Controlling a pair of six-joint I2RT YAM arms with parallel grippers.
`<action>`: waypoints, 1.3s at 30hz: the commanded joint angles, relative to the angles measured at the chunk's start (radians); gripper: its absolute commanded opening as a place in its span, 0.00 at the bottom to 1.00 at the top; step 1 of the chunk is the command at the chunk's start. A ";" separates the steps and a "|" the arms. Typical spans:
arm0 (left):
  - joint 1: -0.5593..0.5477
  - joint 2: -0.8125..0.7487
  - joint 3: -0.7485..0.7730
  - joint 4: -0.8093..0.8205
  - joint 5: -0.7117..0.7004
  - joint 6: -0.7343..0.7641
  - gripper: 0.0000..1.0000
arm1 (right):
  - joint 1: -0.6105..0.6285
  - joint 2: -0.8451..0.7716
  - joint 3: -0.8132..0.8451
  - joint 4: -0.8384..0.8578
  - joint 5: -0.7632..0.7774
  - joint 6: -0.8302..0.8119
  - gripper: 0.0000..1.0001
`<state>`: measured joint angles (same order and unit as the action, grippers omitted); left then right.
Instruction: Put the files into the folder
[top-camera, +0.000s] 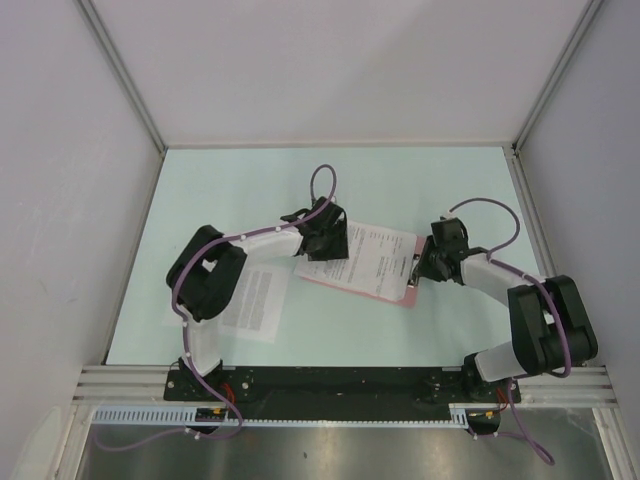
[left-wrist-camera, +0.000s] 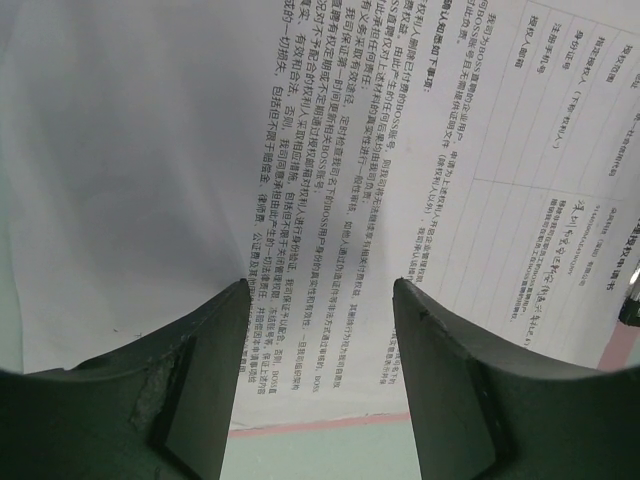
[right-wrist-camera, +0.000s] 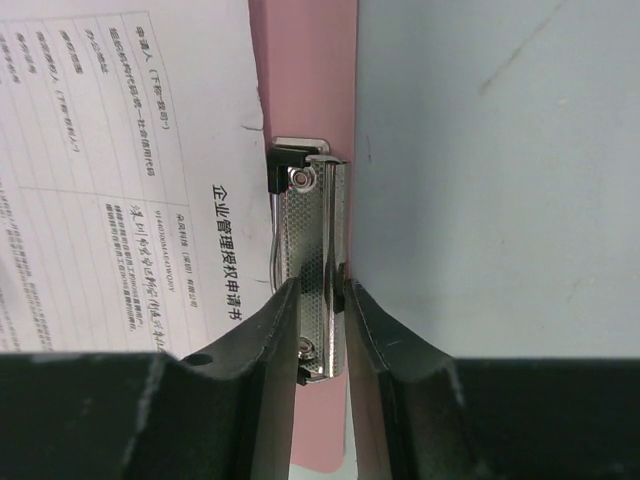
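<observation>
The pink folder (top-camera: 322, 277) lies flat mid-table with a printed sheet (top-camera: 372, 258) on it. My right gripper (top-camera: 424, 264) is shut on the folder's metal clip (right-wrist-camera: 312, 225) at the right short edge; the sheet's top edge (right-wrist-camera: 120, 200) sits just beside the clip on the pink board (right-wrist-camera: 300, 70). My left gripper (top-camera: 325, 243) is open over the sheet's far-left end; its fingers (left-wrist-camera: 210, 350) straddle printed text (left-wrist-camera: 330, 200), with the folder's pink edge (left-wrist-camera: 300, 425) just below. A second sheet (top-camera: 252, 303) lies on the table to the left.
The pale green tabletop (top-camera: 230, 190) is walled by white panels at the back and both sides. The left arm's elbow (top-camera: 205, 272) hangs over part of the loose sheet. A metal rail (top-camera: 330, 380) runs along the near edge.
</observation>
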<state>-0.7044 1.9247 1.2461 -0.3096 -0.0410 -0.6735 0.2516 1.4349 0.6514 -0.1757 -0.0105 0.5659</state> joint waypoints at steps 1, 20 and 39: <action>-0.026 0.040 -0.019 -0.010 0.059 -0.014 0.65 | 0.069 0.004 0.076 -0.155 0.074 -0.012 0.09; -0.033 0.025 -0.048 0.006 0.072 -0.018 0.65 | 0.035 -0.047 0.159 -0.196 0.061 -0.076 0.54; -0.037 0.020 -0.054 0.004 0.072 -0.018 0.65 | -0.012 0.019 0.110 -0.034 -0.071 -0.069 0.27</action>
<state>-0.7219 1.9263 1.2312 -0.2543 -0.0029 -0.6804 0.2527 1.4708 0.7742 -0.2535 -0.0738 0.4885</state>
